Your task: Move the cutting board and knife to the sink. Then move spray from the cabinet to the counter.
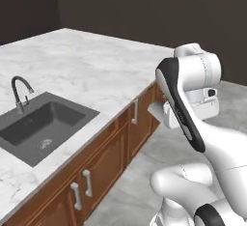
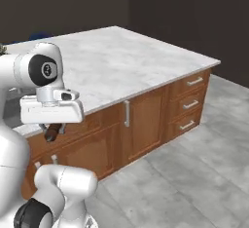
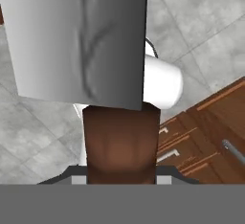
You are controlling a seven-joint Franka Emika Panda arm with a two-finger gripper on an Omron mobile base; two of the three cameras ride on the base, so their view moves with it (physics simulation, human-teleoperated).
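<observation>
Closest to the camera on the hand, the knife (image 3: 91, 50) sticks sideways out of the gripper (image 3: 121, 175). Its brown wooden handle is clamped between the jaws, which are partly closed around it, and its broad grey blade points sideways, across the gripper's own line. In the right base view the handle end (image 2: 52, 131) pokes out below the hand, which hangs off the front edge of the counter (image 2: 126, 61), over the grey tiled floor (image 2: 194, 173).

Farther off, in the left base view, the dark sink (image 1: 41, 128) is sunk into the marble worktop, well to the left of the arm, with its curved tap (image 1: 19, 92) behind it. The knife likely must travel left and over the counter edge to reach it.
</observation>
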